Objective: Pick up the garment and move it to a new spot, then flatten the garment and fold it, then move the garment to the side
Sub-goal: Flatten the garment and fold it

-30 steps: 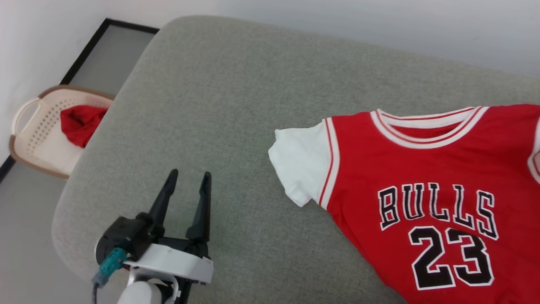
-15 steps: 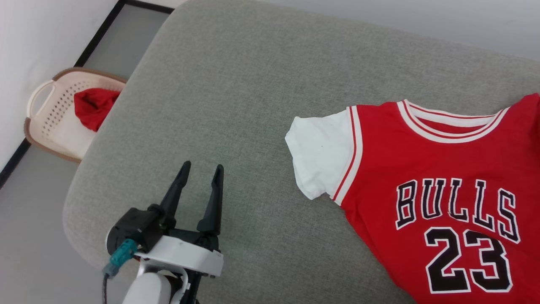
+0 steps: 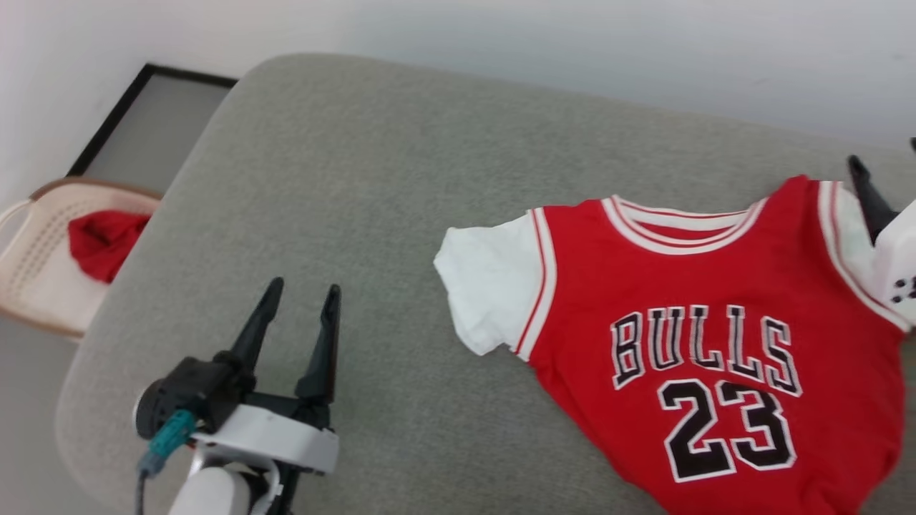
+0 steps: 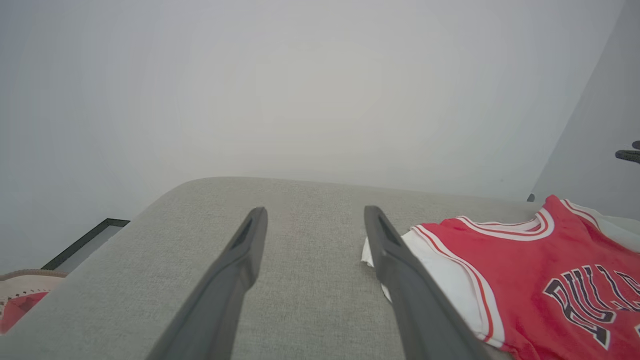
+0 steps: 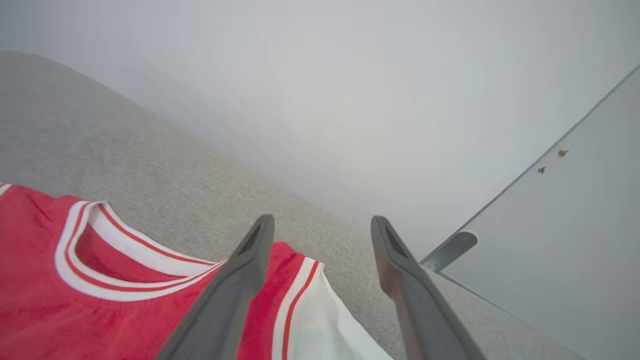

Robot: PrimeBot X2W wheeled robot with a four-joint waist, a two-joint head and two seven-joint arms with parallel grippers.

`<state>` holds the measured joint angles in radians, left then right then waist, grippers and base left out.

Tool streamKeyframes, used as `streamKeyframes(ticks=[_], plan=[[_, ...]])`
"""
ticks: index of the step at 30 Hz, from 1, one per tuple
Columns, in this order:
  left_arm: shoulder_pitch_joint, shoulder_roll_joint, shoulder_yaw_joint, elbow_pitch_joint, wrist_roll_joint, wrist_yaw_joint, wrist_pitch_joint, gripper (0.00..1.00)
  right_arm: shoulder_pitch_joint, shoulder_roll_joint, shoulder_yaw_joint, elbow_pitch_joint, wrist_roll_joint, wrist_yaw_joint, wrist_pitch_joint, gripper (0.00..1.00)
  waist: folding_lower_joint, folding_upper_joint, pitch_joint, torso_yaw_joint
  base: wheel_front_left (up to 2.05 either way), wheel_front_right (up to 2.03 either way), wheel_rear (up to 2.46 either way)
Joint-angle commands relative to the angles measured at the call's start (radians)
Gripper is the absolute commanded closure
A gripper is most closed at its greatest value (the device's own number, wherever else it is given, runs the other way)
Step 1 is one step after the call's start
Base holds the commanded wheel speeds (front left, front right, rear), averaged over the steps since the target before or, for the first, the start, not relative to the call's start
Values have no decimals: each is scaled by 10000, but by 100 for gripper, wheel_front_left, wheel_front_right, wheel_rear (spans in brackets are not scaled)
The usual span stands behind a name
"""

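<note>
Red jersey (image 3: pixel 687 279) lies face up on the right half of the grey padded surface (image 3: pixel 372 179); both end effectors are spread and hold nothing.
The left end effector (image 3: pixel 304 287) hovers over bare fabric, well apart from the jersey's near white sleeve, with open room out to the rounded left edge. Beyond that edge a basket (image 3: pixel 36 286) holding a red cloth (image 3: pixel 100 239) sits on the floor. The right end effector (image 5: pixel 322 220) hangs over the other sleeve, near the back edge and wall.

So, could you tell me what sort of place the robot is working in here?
Probably a home-like room: a grey upholstered surface, like a bed or sofa, against a plain white wall, with a cream laundry basket holding red cloth on the floor beside it.
</note>
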<state>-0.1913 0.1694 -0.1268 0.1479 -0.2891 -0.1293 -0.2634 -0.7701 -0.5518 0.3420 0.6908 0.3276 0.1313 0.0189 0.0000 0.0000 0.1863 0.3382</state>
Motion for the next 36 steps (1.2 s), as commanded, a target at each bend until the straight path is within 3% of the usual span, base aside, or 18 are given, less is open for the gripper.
streamKeyframes(ticks=[1,5,8,11,17,24,29,36], plan=[[138,111,86,-39,-29,-26,-12,0,292,72,78,-190,69,-11,-539,0,0,0,-557,-650,0,0,0],[282,326,261,-118,-75,-27,-12,0,877,313,-55,-806,-285,-11,-2194,0,0,0,-797,-1137,0,0,0],[355,432,479,-180,-125,-26,-9,0,1445,602,-544,-1457,-887,-11,-2742,0,0,0,-914,-1493,0,0,0],[409,465,580,-226,-160,-27,-9,0,1976,951,-1073,-2063,-1314,-11,-2828,0,0,0,-937,-1708,0,0,0],[427,710,701,-123,-584,-26,-7,0,3723,2210,-2672,-4790,-2654,-11,-2828,0,0,0,-872,-2341,0,0,0],[-209,1515,306,356,-2072,-26,167,0,4720,3115,-3082,-6260,-3118,-11,-2832,0,0,0,-656,-2981,0,0,0],[-996,2345,-39,502,-3627,-27,1635,0,4801,3346,-3098,-6640,-3094,-11,-2833,0,0,0,-392,-3295,0,0,0],[-2436,3323,-612,878,-5484,-27,5262,0,4744,3393,-3093,-6867,-3013,-11,-2833,0,0,0,10,-3577,0,0,0]])
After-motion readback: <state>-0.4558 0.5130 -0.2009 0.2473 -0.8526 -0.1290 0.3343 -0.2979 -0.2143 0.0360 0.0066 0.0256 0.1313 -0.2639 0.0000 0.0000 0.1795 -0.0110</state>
